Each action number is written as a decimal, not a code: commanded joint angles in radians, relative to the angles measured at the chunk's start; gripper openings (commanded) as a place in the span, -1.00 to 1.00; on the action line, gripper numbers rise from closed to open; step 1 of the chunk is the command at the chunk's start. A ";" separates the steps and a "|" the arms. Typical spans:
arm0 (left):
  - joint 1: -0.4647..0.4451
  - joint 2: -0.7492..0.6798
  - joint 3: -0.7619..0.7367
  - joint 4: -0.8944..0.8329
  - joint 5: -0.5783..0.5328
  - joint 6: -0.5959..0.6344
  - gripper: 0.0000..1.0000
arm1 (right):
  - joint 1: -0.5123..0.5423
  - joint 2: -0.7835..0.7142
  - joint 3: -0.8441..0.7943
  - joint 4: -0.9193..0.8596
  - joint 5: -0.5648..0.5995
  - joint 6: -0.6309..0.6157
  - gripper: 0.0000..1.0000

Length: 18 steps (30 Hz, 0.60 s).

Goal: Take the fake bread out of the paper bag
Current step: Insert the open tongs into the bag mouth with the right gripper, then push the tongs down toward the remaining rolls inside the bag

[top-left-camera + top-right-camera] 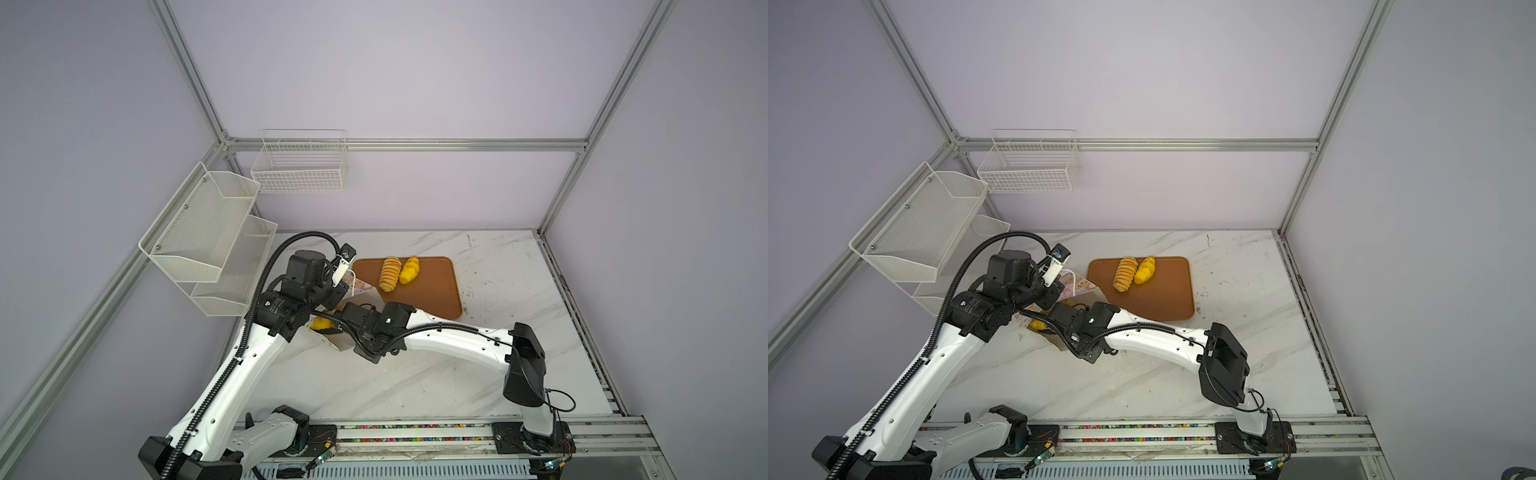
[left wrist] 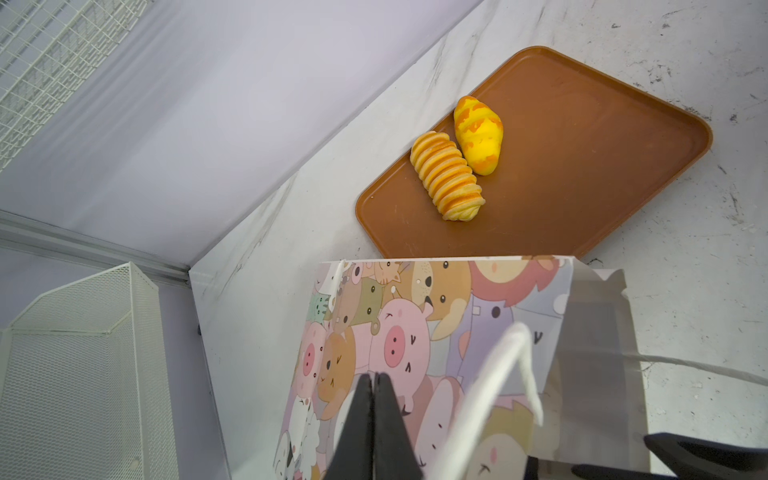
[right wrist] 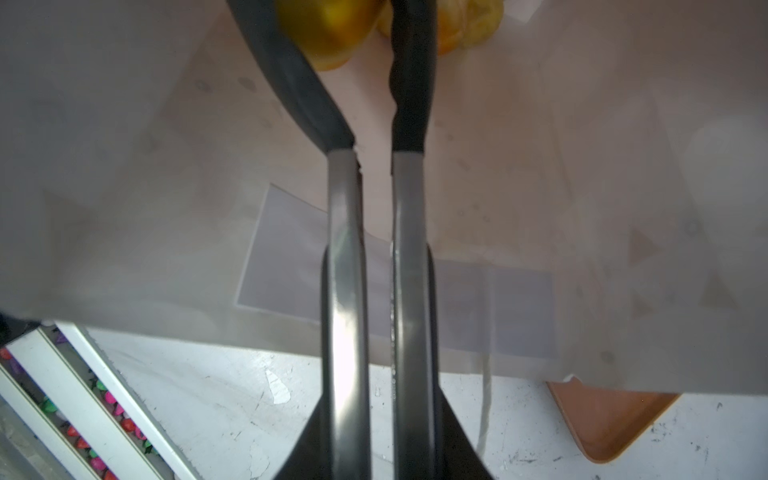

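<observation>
The bench [image 1: 415,374] carries a brown tray [image 1: 440,291], with the bag [image 2: 415,324] just beside the tray's left edge. A ridged roll [image 2: 449,178] and a yellow roll [image 2: 478,137] lie touching on the tray, and more bread [image 3: 469,25] sits deep in the bag. The right gripper [image 3: 345,16] reaches in through the bag's mouth, jaws narrow on a yellow bun [image 3: 332,41]. The left gripper [image 2: 374,382] is pressed shut against the bag's printed wall, though I cannot tell whether paper is caught between its jaws.
</observation>
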 commanded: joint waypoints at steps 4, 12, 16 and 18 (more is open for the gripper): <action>-0.001 0.006 0.095 0.032 -0.058 -0.014 -1.00 | -0.005 -0.152 -0.063 -0.019 0.089 0.042 -0.91; -0.001 -0.007 0.065 0.058 -0.092 -0.054 -1.00 | -0.009 -0.251 -0.119 -0.021 0.097 0.126 -0.92; 0.001 -0.013 0.062 0.061 -0.106 -0.064 -1.00 | -0.009 -0.286 -0.140 -0.014 0.102 0.155 -0.92; 0.002 -0.013 0.058 0.062 -0.125 -0.072 -1.00 | -0.009 -0.296 -0.148 -0.010 0.103 0.164 -0.92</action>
